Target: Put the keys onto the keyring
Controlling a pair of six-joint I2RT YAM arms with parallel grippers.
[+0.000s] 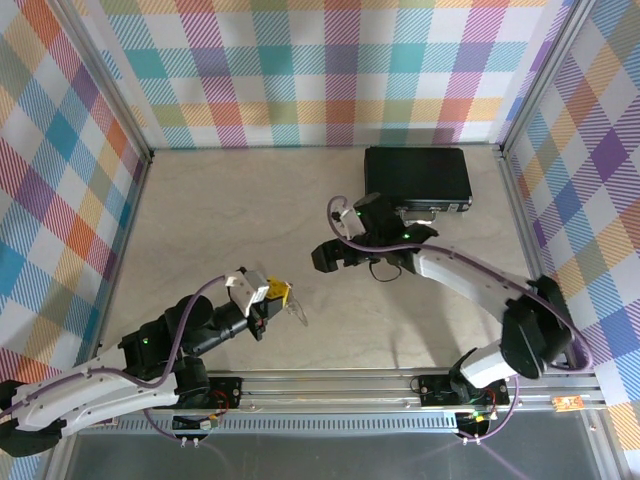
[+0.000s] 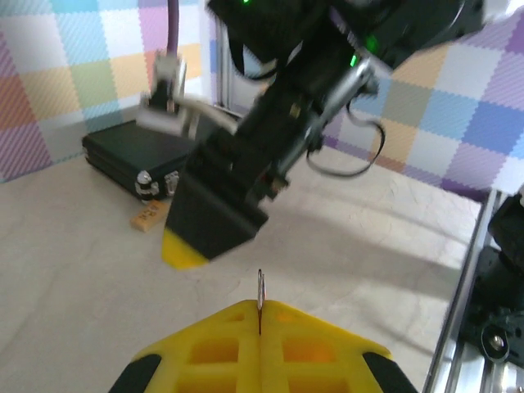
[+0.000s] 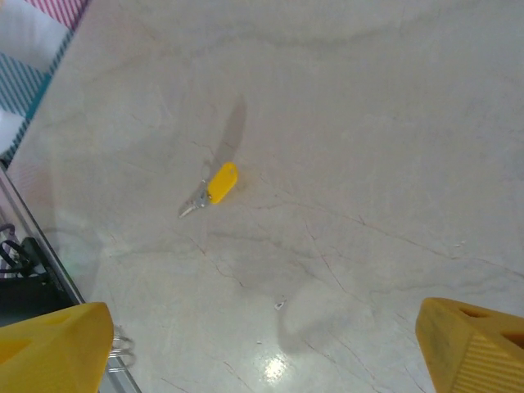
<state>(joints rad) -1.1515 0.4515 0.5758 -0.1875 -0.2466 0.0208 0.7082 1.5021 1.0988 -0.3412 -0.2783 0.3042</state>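
The left hand (image 2: pixel 260 318) is clamping the flat gray oval keyring (image 2: pixel 260 288); the right hand (image 3: pixel 262 344) is hovering, fingers apart, over the small yellow-headed silver key (image 3: pixel 214 186), which is lying loose and unthreaded on the pale counter (image 3: pixel 368 123).

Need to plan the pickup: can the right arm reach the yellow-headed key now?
Probably yes: the key lies alone on the table below the open right end effector, nothing between them.
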